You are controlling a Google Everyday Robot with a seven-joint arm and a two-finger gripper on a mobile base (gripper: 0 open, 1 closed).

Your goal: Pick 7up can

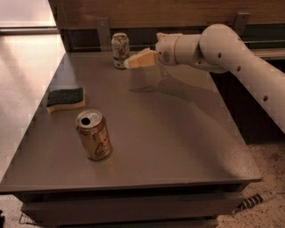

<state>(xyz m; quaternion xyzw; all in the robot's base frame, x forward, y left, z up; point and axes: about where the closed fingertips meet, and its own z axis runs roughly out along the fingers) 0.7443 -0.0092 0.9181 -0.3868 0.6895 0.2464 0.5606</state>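
The claw (132, 62) hangs over the table (178, 133) near its far edge, just beside the upright 7up can (120, 50).

A big flat grey-brown table (173, 133) fills most of the view. A gold-brown metal drink can (93, 136) stands up straight on it, near the front and on the left side. Its silver top has an open hole, and there are dark marks on its side. A soft sponge (66, 99), dark green on top and yellow below, lies flat by the left edge. The sponge is farther back than the can, and the two do not touch. Behind the table is a brown wooden wall (178, 11). The shiny pale floor (24, 67) is on the left. A stripy black and white cord (256, 201) lies on the speckled floor at the bottom right.
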